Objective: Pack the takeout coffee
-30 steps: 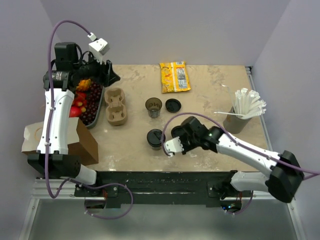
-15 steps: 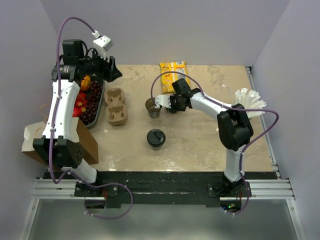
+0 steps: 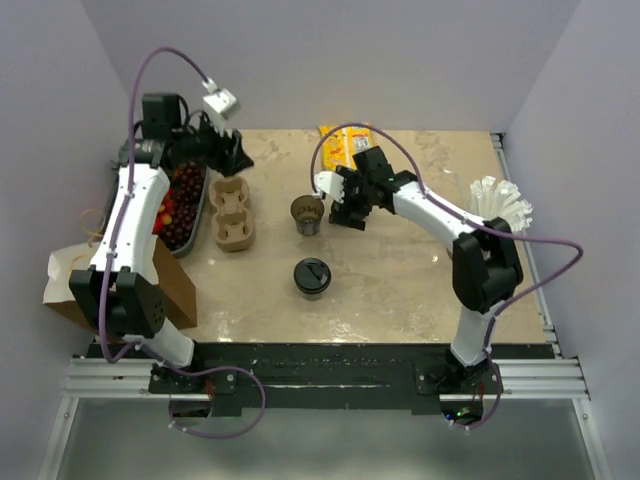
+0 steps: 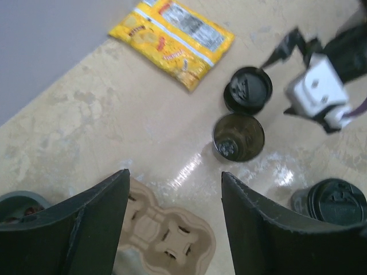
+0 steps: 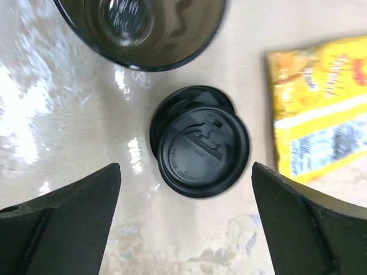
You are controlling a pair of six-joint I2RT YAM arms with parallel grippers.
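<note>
Both arms are standing in new places compared with a second ago. The right gripper [image 3: 342,203], then low beside the lidded cup [image 3: 311,277] at the near side with its jaws closed, is now hovering farther back over the loose black lids [image 5: 200,150]. The left gripper [image 3: 235,155] is sitting a little further right along the far side.

Nearest the bases, the lidded cup is standing upright on the table [image 3: 400,290], well apart from both grippers. A brown paper bag [image 3: 172,290] is standing off to its left at the table's edge.

Behind the lidded cup, the lidless cup [image 3: 307,213] is standing upright. Two loose lids are lying stacked just to its right, not on it. The right gripper's jaws are gaping wide on either side of those lids and holding nothing.

Left of the lidless cup, the pulp cup carrier [image 3: 230,212] is lying with both cups outside it, beside a tray of fruit [image 3: 180,200]. The left gripper is hanging above the carrier's far end, its jaws spread apart and gripping nothing.

At the far edge, a yellow snack packet [image 4: 175,37] is lying flat. On the right, a holder of white straws [image 3: 490,215] is standing.
</note>
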